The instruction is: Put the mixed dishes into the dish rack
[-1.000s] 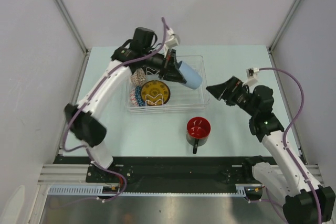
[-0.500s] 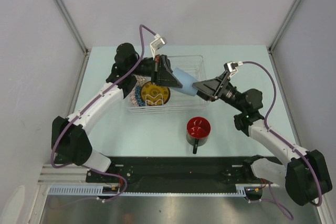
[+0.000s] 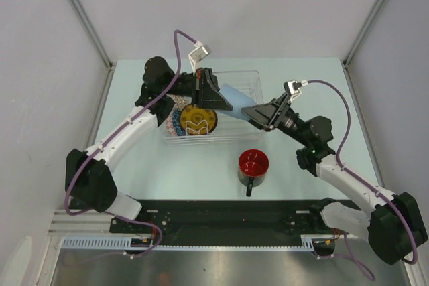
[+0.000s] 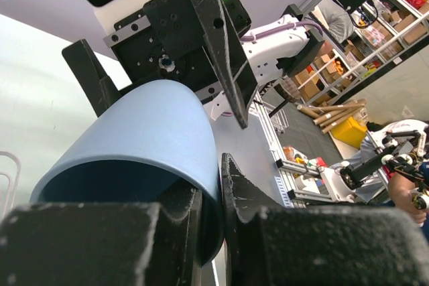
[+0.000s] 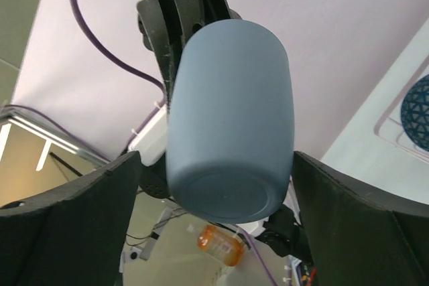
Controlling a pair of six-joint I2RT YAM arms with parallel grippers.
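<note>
The left end effector point(image 4: 213, 199) is clamped on the rim of a light blue cup point(image 3: 238, 103). One finger is inside the cup and one is outside, and they pinch the wall between them. The cup is up in the air, lying on its side. Its flat bottom points to about 4 o'clock in the top view.

The right end effector point(image 3: 250, 113) has its fingers wide apart. They sit on both sides of the bottom end of the cup. In the right wrist view there is a gap at one finger. The other finger is very near the cup, and I cannot tell if it touches.

The dish rack point(image 3: 228, 135) is a clear box on the pale green desk point(image 3: 301, 85). It sits toward 12 o'clock, a bit left of the middle. The cup hangs over the 3 o'clock half of the rack.

The round yellow plate point(image 3: 198, 118) with the dark rim is inside the rack, in its 9 o'clock half. The small blue-patterned bowl point(image 3: 175, 122) is also in the rack, just beside the plate at its 9 o'clock side.

The red mug point(image 3: 253, 164) is not in the rack. It stands on the desk at about 5 o'clock from the rack. Its dark handle points to 6 o'clock.
</note>
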